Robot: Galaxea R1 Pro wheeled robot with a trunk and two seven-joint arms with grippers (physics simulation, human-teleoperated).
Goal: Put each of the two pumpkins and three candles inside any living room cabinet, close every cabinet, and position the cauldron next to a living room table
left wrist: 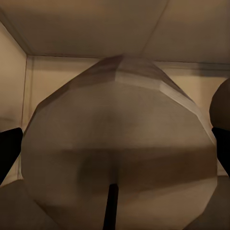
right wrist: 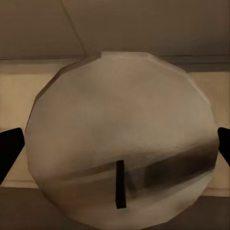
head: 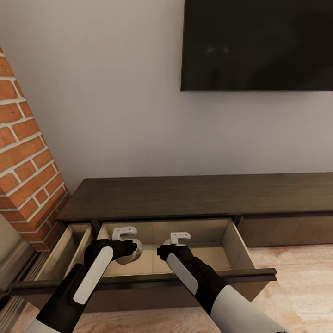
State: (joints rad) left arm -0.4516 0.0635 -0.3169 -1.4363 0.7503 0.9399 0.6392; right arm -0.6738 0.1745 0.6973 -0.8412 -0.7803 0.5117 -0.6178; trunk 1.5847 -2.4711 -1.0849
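— Where were the arms at that moment?

— Both reached down into the open middle drawer [head: 233,243] of the cabinet [head: 194,196], the long dark wood unit under the wall-mounted television [head: 256,44]. A narrower drawer [head: 69,245] to its left stood open too, next to the brick column [head: 23,162].

— And the left gripper?

— The left gripper [head: 126,249] held a pale candle [head: 132,253] between its fingers, inside the drawer, low over its beige floor. From the left wrist, that candle [left wrist: 120,153] sat squarely between the two dark fingertips [left wrist: 9,146] (its short black wick pointing toward the camera), and the edge of another round object [left wrist: 221,108] showed at one side.

— The right one?

— The right gripper [head: 175,244] was clamped on a second candle [right wrist: 122,139], which the right wrist camera showed pressed between its fingertips [right wrist: 10,146], wick visible. In the head view that candle was hidden behind the hand.

— Pumpkins, cauldron?

— I couldn't tell from these views.
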